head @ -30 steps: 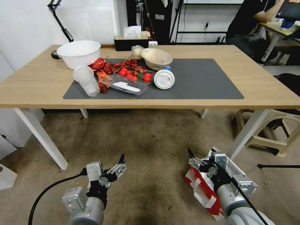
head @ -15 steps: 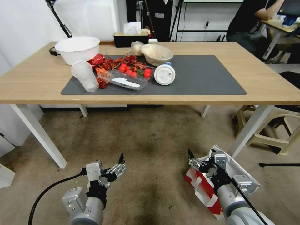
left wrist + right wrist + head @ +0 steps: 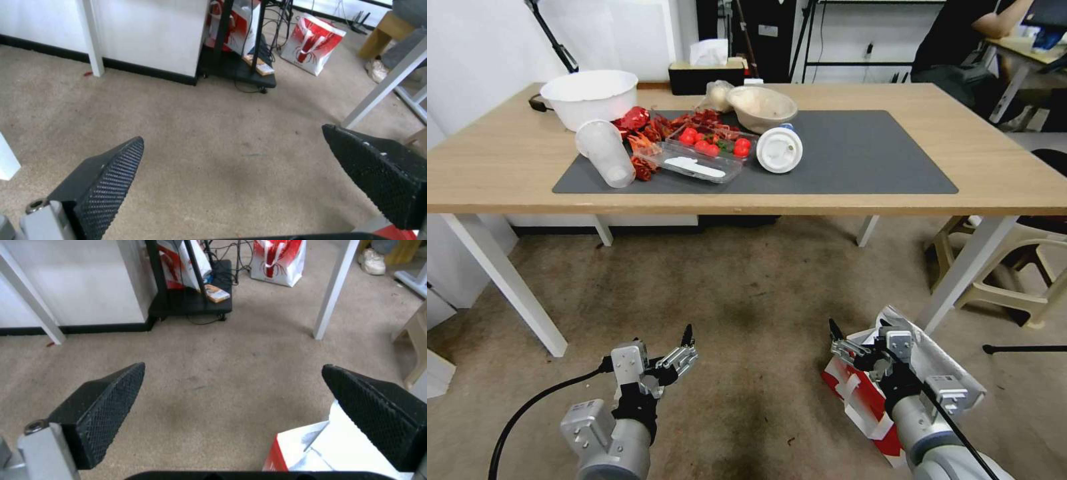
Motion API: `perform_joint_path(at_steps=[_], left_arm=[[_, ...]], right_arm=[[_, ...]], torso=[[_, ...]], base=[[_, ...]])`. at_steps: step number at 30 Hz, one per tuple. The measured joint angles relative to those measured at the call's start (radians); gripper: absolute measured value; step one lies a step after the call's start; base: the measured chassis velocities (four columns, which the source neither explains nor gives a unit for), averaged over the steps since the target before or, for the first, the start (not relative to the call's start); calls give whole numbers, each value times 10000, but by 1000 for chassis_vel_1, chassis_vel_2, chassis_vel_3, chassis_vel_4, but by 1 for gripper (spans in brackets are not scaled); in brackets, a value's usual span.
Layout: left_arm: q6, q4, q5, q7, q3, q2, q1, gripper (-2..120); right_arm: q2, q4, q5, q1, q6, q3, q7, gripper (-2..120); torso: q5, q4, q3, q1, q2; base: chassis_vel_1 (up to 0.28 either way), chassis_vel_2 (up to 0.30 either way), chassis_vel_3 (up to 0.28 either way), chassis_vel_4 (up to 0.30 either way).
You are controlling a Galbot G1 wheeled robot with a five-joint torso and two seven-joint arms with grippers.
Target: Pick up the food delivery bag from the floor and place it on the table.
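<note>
The food delivery bag [image 3: 860,400], white with red side panels and white handles, stands on the beige-brown floor [image 3: 747,293] at my lower right. Its white and red corner [image 3: 311,446] shows close under the right wrist. My right gripper [image 3: 840,340] hangs open just above the bag's near left top edge, touching nothing; it is open in the right wrist view [image 3: 233,366] too. My left gripper [image 3: 684,350] is open over bare floor at the lower left, also open in its own view [image 3: 232,133]. The table [image 3: 494,180] with its dark grey mat [image 3: 860,153] stands ahead.
A white bowl [image 3: 590,97], cups and a tray of tomatoes [image 3: 700,150] crowd the mat's left half. A white table leg [image 3: 960,277] and a beige stool [image 3: 1014,267] stand just beyond the bag. A small red-print bag [image 3: 311,43] leans far off.
The whole head picture has shifted a little, so the camera has moved. Both grippers keep the same open pose, and the bag stays on the floor.
</note>
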Motion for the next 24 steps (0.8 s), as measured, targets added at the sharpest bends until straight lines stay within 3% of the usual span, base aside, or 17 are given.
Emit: perform_joint_path(at_steps=[24], left_arm=[[-321,61,389,217,-77,7,15,100]], right_arm=[[5,80,66,-95,157,12,-26,100]], torso=[[0,0,-667,-308,-971]], base=[[0,0,0,0]])
